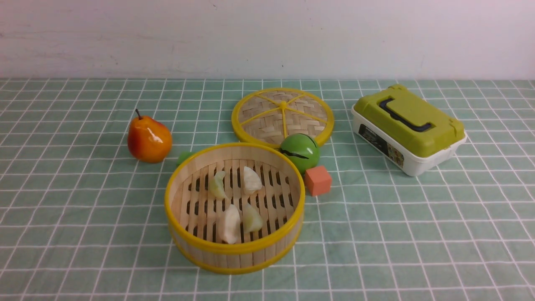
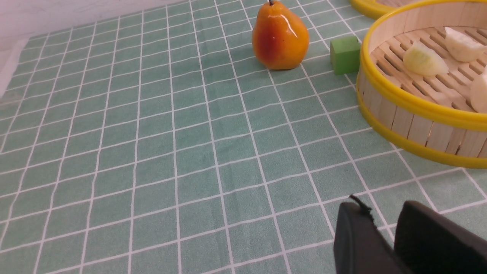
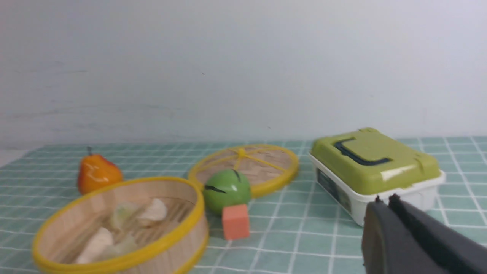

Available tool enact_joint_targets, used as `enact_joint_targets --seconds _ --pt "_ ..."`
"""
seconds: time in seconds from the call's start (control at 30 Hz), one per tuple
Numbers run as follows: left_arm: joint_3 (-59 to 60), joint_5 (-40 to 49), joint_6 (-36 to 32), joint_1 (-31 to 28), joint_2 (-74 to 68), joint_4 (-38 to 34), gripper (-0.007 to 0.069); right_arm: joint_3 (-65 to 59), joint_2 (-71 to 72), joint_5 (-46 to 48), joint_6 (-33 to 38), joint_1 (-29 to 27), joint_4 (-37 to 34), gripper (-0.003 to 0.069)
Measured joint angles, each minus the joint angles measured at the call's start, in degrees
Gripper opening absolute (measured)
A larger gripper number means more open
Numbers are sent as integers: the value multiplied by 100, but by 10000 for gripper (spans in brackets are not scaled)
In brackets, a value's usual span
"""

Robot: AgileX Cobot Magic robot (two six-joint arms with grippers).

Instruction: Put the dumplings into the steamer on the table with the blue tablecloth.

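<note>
Four dumplings [image 1: 235, 200] lie inside the bamboo steamer [image 1: 234, 251] on the checked teal tablecloth [image 1: 83, 209], left gripper [image 2: 384, 228] fingers slightly parted and empty, right gripper [image 3: 384, 203] fingers pressed together, holding nothing

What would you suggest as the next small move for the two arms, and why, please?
Probably none beyond keeping both arms clear. All four pale crescent-shaped dumplings already lie on the slat floor of the round bamboo steamer, and none shows on the teal checked tablecloth. The left gripper and right gripper hold nothing and are away from the steamer.
</note>
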State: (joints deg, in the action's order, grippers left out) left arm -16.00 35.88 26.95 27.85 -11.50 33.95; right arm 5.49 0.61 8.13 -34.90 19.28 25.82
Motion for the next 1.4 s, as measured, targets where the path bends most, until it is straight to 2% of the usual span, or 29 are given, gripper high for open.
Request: enact_joint_targets --seconds 0.03,0.07,0.1,0.17,0.27,0.47,0.6,1.4 --pt "0 0 0 0 0 0 158 -35 0 0 779 -237 -646 -2" --pt "0 0 0 0 0 0 159 -80 0 -7 1239 -412 -992 -2" --pt "0 0 0 0 0 0 161 -189 0 -45 2210 -649 -1699 -2" --pt "0 0 0 0 0 0 163 -434 0 -127 3041 -952 -2369 -2" --pt "0 9 0 0 0 0 165 -687 0 -30 3652 -1323 -3098 -2" --pt "0 8 0 0 0 0 174 -701 0 737 3774 -1764 -3161 -2" --pt "0 8 0 0 0 0 180 -681 0 1244 3781 -1821 -3161 -2" --pt "8 8 0 0 0 0 195 -656 0 1342 3783 -1821 -3118 20"
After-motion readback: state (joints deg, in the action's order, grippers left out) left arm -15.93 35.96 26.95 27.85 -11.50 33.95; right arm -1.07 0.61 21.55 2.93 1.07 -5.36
